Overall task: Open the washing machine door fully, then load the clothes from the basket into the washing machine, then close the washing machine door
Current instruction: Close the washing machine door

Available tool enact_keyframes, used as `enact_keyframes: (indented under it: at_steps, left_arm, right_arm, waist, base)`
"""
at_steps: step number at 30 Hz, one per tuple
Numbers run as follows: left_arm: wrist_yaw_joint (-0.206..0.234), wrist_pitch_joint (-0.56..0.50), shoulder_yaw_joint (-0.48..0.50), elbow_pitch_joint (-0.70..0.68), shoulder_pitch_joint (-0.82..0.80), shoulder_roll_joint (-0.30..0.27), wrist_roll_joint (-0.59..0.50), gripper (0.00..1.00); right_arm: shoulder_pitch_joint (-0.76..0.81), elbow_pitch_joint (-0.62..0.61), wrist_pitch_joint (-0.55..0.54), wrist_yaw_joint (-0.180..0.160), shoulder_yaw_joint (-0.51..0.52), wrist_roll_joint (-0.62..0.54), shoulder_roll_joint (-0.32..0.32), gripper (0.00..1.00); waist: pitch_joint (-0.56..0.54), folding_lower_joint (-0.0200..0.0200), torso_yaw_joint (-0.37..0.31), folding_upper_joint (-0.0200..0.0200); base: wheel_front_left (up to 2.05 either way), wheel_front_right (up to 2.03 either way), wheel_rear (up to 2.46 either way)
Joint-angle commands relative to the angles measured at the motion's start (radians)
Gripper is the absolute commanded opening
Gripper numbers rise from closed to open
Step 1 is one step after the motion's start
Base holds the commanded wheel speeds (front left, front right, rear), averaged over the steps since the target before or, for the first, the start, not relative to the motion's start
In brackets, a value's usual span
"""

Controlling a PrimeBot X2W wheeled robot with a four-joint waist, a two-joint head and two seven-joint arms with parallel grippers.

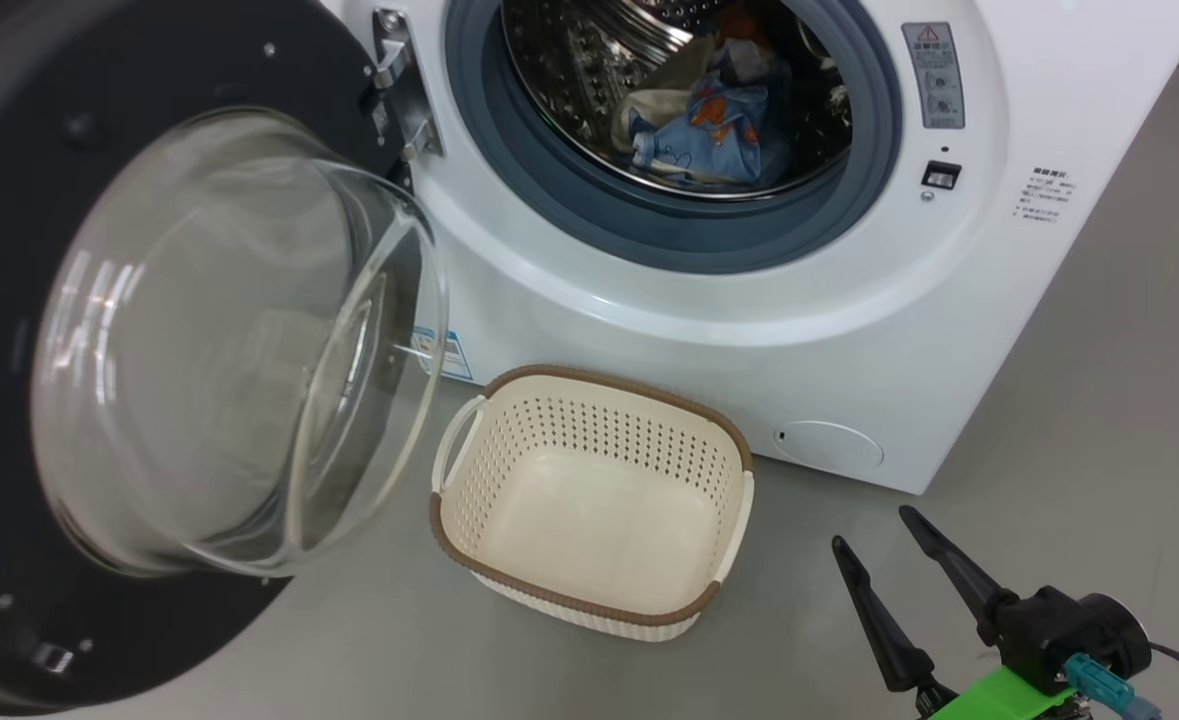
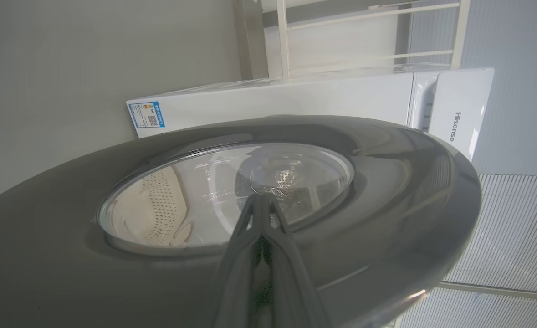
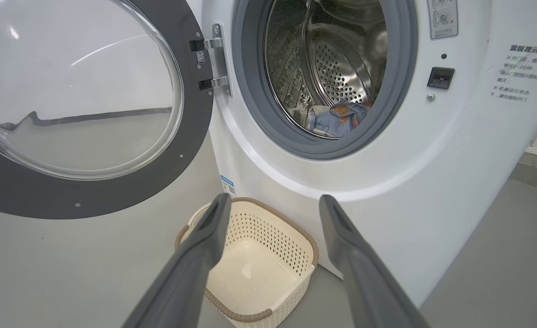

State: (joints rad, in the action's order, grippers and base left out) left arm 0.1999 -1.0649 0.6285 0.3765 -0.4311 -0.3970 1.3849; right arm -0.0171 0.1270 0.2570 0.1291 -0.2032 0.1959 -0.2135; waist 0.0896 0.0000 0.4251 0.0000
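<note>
fig. loading done, door not yet shut. far left: the washing machine door [image 1: 219, 350] stands swung wide on its hinge, glass bowl facing the room. my left hand [image 2: 261, 200] is behind it on the outer face, fingers pressed together and holding nothing, tips at the glass window; whether they touch it i cannot tell. centre: the basket [image 1: 617, 377] sits empty on the floor [image 1: 1099, 400] just in front of the washing machine [image 1: 849, 350], below the opening. above it, the clothes [image 1: 719, 130] lie in the drum [image 1: 589, 60], behind the blue-grey gasket [image 1: 509, 180]. right: my right hand [image 1: 873, 528] is held level well above the floor, fingers spread wide and empty, well apart from the door. judged step: push the door closed. likely faults: narrow closed tips on a glossy curved face may skid sideways instead of driving the swing; a weak push may leave the door resting on the gasket and not caught in the latch slot [image 1: 941, 175]; a loose fold near the drum lip could be trapped in the seal; the bowl sweeps above the basket, so a handle might be clipped if clearance is less than it appears.
</note>
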Motion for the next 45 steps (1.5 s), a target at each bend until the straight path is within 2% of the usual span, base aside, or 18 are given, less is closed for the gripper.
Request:
enact_keyframes:
  at_steps: [1,10,15,24,27,31,36,40,45]
  left_arm:
    - [0.008,-0.023,0.012,-0.044,0.01,-0.031,0.014,0.0]
    - [0.03,-0.074,-0.033,-0.189,0.053,0.112,0.068,0.0]
    - [0.026,-0.073,-0.076,-0.258,0.078,0.183,0.063,0.0]
    - [0.038,-0.098,-0.114,-0.386,0.114,0.268,0.092,0.0]
    - [0.056,-0.095,-0.142,-0.444,0.125,0.302,0.099,0.0]
    - [0.058,-0.076,-0.189,-0.498,0.147,0.328,0.099,0.0]
    - [0.027,0.008,-0.245,-0.491,0.128,0.343,0.097,0.0]
    - [-0.026,0.107,-0.303,-0.433,0.085,0.346,0.092,0.0]
    - [-0.091,0.234,-0.394,-0.322,0.019,0.346,0.136,0.0]
  right_arm:
    - [0.009,-0.02,0.005,0.002,-0.014,0.01,0.0,1.0]
    - [0.017,-0.024,0.005,0.002,-0.002,0.007,0.031,1.0]
    - [0.012,-0.027,0.005,0.002,-0.001,0.008,0.05,1.0]
    - [0.011,-0.034,0.005,0.002,0.012,0.007,0.086,1.0]
    - [0.008,-0.035,0.005,0.002,0.016,0.006,0.096,1.0]
    - [-0.003,-0.037,0.005,0.002,0.019,0.007,0.107,1.0]
    - [-0.018,-0.035,0.005,0.002,0.018,0.007,0.113,1.0]
    - [-0.029,-0.034,0.005,0.002,0.019,0.007,0.116,1.0]
    - [-0.041,-0.03,0.005,0.002,0.014,0.008,0.118,1.0]
  waist:
    - [-0.01,0.0,0.006,0.0]
    - [-0.032,0.0,0.009,0.0]
    - [-0.034,0.0,-0.006,0.0]
    - [-0.026,0.0,-0.067,0.0]
    - [-0.02,0.0,-0.088,0.0]
    - [-0.007,0.0,-0.118,0.0]
    - [0.007,0.0,-0.157,0.0]
    - [0.012,0.0,-0.192,0.0]
    - [0.012,0.0,-0.236,0.0]
  base:
    - [0.0,0.0,0.0]
    - [0.0,0.0,0.0]
    - [0.0,0.0,0.0]
    - [0.0,0.0,0.0]
    - [0.0,0.0,0.0]
    - [0.0,0.0,0.0]
    - [0.0,0.0,0.0]
    - [0.0,0.0,0.0]
    - [0.0,0.0,0.0]
